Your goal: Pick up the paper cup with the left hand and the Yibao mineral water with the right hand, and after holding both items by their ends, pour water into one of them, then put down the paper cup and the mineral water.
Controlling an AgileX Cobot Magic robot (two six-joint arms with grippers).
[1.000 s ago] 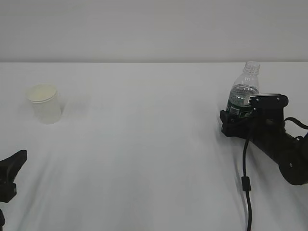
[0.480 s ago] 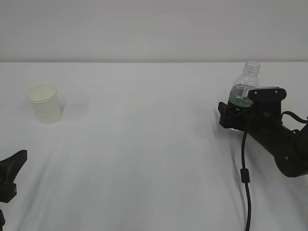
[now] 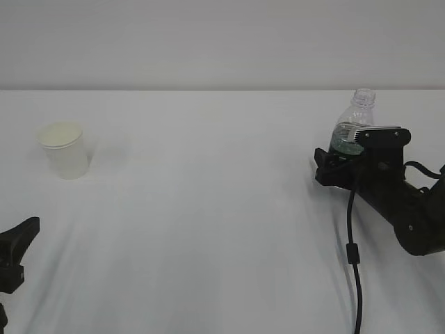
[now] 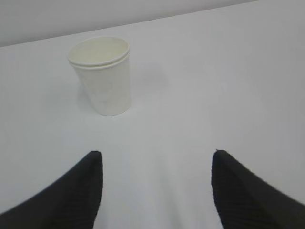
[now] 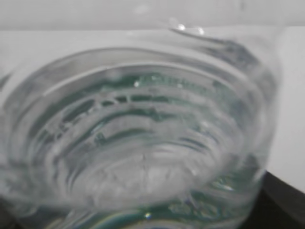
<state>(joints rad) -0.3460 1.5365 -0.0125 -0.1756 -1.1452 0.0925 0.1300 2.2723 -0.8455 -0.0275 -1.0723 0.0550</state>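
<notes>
The cream-white paper cup point(image 3: 65, 149) stands upright at the left of the white table, its mouth open upward. In the left wrist view the paper cup point(image 4: 102, 76) is ahead and a little left of my left gripper point(image 4: 156, 186), whose black fingers stand wide apart with only table between them. The Yibao mineral water point(image 3: 353, 118), uncapped, stands at the right. My right gripper point(image 3: 332, 167) reaches around its lower body and hides the label. The bottle point(image 5: 143, 133) fills the right wrist view. One dark finger point(image 5: 286, 200) shows at its side.
The white table point(image 3: 208, 209) runs back to a pale wall. A black cable point(image 3: 353, 264) hangs from the right arm toward the front edge. One finger of the left gripper point(image 3: 17, 243) pokes in at the lower left corner.
The right gripper has slid slightly up and left along the bottle, covering the green label. The bottle, the cup and the left gripper stay where they were.
</notes>
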